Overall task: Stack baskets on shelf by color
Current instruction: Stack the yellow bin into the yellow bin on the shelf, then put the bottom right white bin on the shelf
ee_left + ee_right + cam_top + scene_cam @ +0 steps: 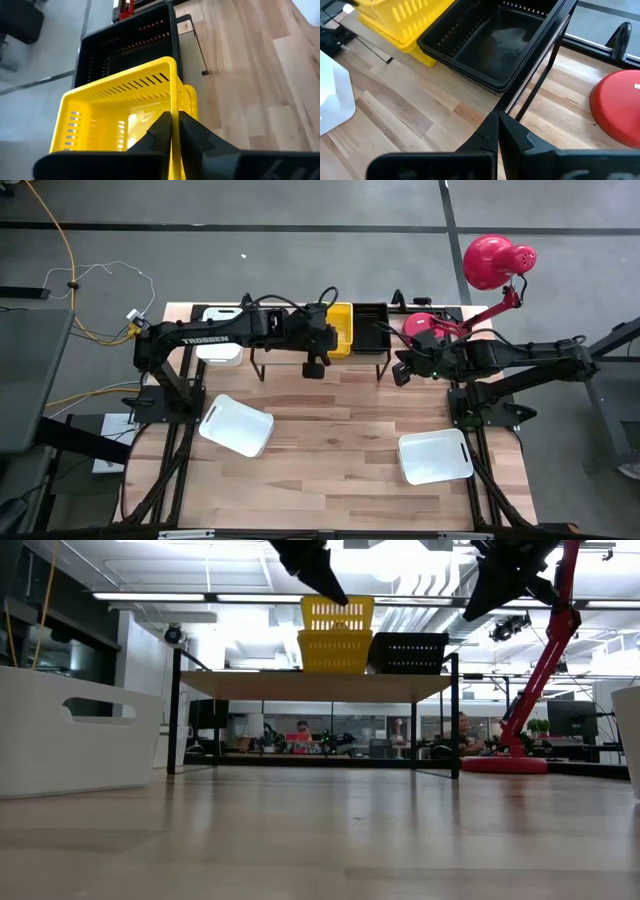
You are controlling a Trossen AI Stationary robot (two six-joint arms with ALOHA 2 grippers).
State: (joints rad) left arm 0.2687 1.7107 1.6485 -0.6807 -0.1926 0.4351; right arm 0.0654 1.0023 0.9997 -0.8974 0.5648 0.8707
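- On the shelf (315,686), a black-tube rack with a light wood top at the far edge of the table (340,440), sit two yellow baskets (336,635), mesh-walled with slotted sides; the upper one rests tilted on the lower.
- Beside them on the shelf stand nested black baskets (492,42), mesh-walled too.
- A white basket (222,340) sits on the table just left of the shelf.
- Two more white baskets, solid-walled, lie on the table: one (236,425) front left, one (435,457) front right.
- Left gripper (175,131) is pinched on the upper yellow basket's rim.
- Right gripper (497,131) hovers near the black baskets, clenched and empty.
- A red lamp (495,262) stands at the right rear.
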